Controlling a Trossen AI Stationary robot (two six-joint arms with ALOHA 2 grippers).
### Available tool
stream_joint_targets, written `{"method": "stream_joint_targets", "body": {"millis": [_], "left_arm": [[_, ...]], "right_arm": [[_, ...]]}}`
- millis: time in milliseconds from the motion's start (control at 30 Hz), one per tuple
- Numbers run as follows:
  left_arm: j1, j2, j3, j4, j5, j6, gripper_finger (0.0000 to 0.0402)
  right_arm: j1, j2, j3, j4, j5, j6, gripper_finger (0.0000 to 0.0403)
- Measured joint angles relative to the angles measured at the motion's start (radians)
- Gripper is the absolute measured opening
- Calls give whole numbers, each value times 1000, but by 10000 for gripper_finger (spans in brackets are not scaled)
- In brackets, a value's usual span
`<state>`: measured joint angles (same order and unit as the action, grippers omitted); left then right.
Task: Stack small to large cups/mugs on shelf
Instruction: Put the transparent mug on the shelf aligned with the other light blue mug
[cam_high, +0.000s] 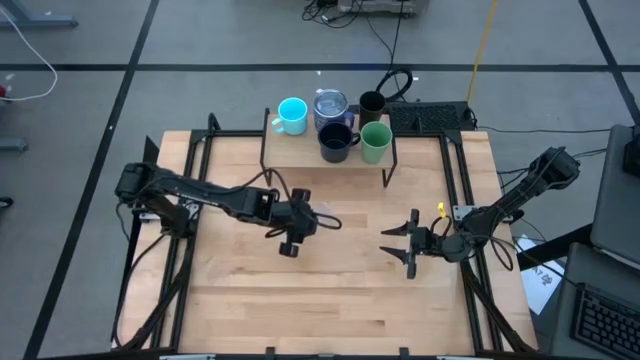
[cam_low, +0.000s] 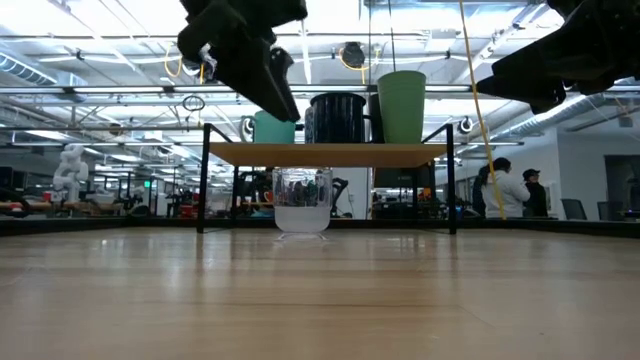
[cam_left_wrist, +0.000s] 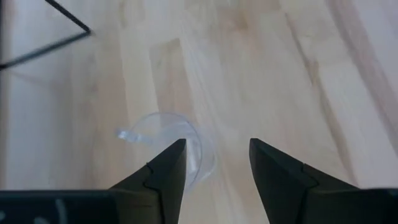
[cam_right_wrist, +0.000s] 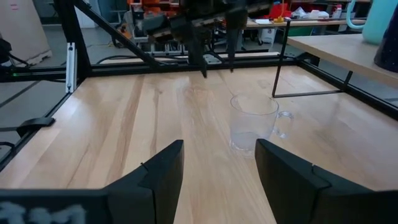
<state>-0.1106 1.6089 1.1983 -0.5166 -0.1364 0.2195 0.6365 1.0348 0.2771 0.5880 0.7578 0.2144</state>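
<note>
The small clear glass (cam_low: 302, 204) has a side handle (cam_right_wrist: 283, 123) and stands upright on the tabletop in front of the shelf (cam_low: 340, 154). It also shows in the left wrist view (cam_left_wrist: 163, 138) and the right wrist view (cam_right_wrist: 254, 123). My left gripper (cam_left_wrist: 217, 148) is open and hangs above the glass, pointing down, clear of it (cam_low: 281, 100). My right gripper (cam_high: 402, 250) is open and empty at the table's right, pointing toward the glass. On the shelf stand the cyan mug (cam_high: 292, 115), blue-purple mug (cam_high: 330, 105), black tumbler (cam_high: 371, 102), dark handled mug (cam_high: 336, 142) and green cup (cam_high: 375, 142).
The shelf's thin black legs (cam_low: 203, 180) stand just behind the glass. Bare wooden tabletop (cam_high: 340, 300) lies between the grippers and the near edge. Black frame rails (cam_high: 455, 180) run along the table's sides. People stand in the room beyond (cam_low: 503, 190).
</note>
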Motion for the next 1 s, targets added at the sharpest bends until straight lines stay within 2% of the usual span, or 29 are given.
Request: {"method": "stream_joint_targets", "body": {"millis": [433,633,1000], "left_arm": [[49,26,-1,2,-1,-4,177],[51,43,-1,35,57,-11,177],[55,62,0,28,78,26,177]], "right_arm": [[0,0,0,-2,0,-39,189],[0,0,0,-1,0,-62,189],[0,0,0,-1,0,-70,189]]}}
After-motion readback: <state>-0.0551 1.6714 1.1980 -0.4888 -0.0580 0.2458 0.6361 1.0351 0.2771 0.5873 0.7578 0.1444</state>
